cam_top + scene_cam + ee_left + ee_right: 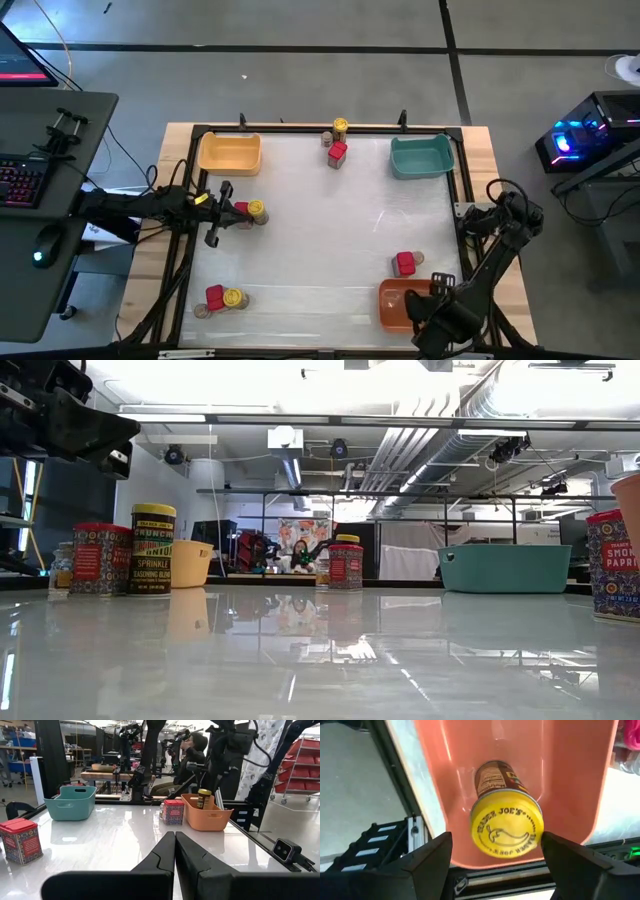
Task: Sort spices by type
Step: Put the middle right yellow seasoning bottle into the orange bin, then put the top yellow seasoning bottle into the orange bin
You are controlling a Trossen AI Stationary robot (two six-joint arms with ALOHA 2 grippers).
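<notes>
A yellow-lidded spice jar (506,827) stands in the orange bin (570,780) at the table's near right; it also shows in the left wrist view (204,798). My right gripper (495,852) hangs over it, pointing down and open, one finger on each side of the lid without touching it. In the high view this gripper (422,300) covers part of the bin. A red tin (405,263) stands just beyond the bin. My left gripper (175,840) waits shut and level at the table's left (228,207).
The yellow bin (230,152) stands far left and the teal bin (421,157) far right. Spice groups stand at the far middle (337,145), beside my left gripper (250,210) and near left (222,299). A person sits beyond the table (192,750).
</notes>
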